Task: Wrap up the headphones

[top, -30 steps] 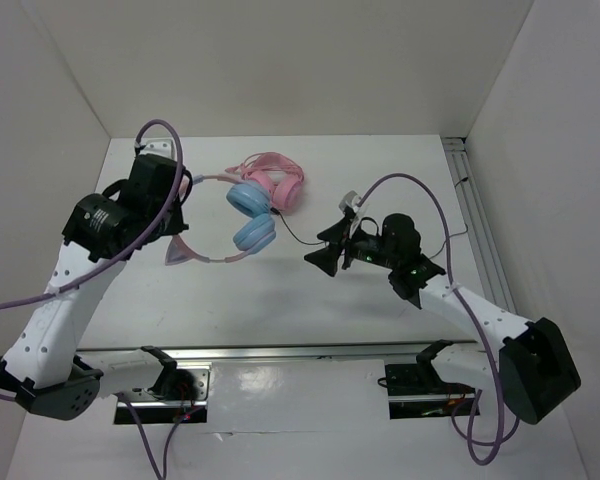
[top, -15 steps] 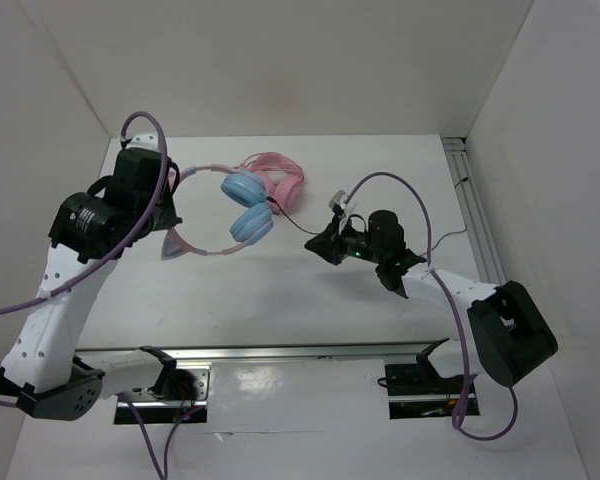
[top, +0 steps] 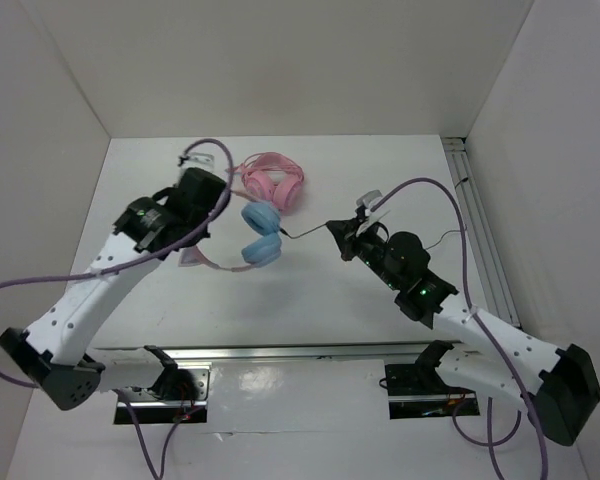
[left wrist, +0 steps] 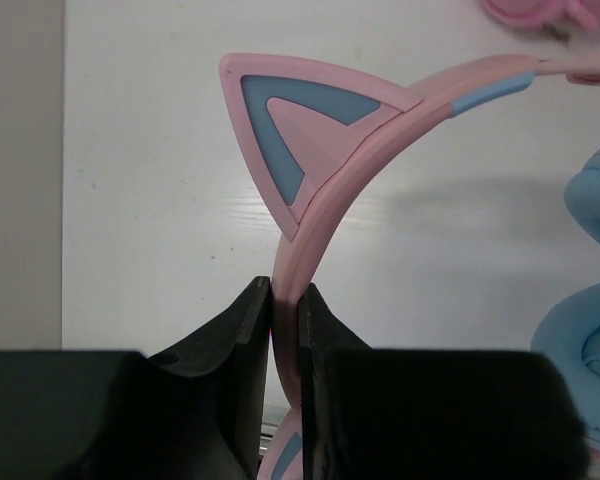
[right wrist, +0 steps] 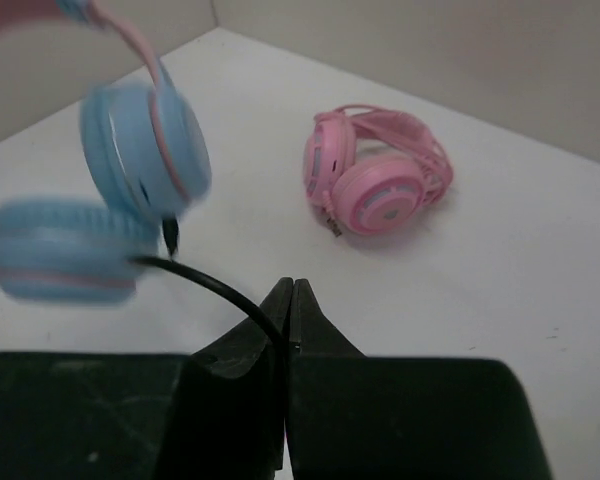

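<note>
The left gripper (top: 198, 250) is clamped on the thin pink headband (top: 212, 264) of the headphones (top: 262, 233). In the left wrist view its two black fingers (left wrist: 242, 335) press on either side of the band (left wrist: 310, 215) just below a pink-and-blue cat ear (left wrist: 298, 130), which stands at 12 o'clock from the left gripper (left wrist: 285, 300). In the top view the headphones sit left of the desk's (top: 310, 295) centre. The two light-blue ear cups are stacked one at 12 and one at 6 o'clock, and the headband curves away from them toward 9 o'clock, under the left wrist. The lower cup is clear of the desk. A black cable (top: 298, 236) leaves the cups toward 3 o'clock and runs to the right gripper (top: 340, 232), which is near the headphones on that side. In the right wrist view the right gripper (right wrist: 288, 292) has its fingers pressed together, with the cable (right wrist: 215, 288) running into the seam between them, so it appears pinched there. The blue cups (right wrist: 145, 150) show blurred at 10 o'clock in that view. The all-pink headphones (top: 273, 182) lie on the desk just beyond the blue cups at 12 o'clock, and appear at 1 o'clock in the right wrist view (right wrist: 375, 175).
</note>
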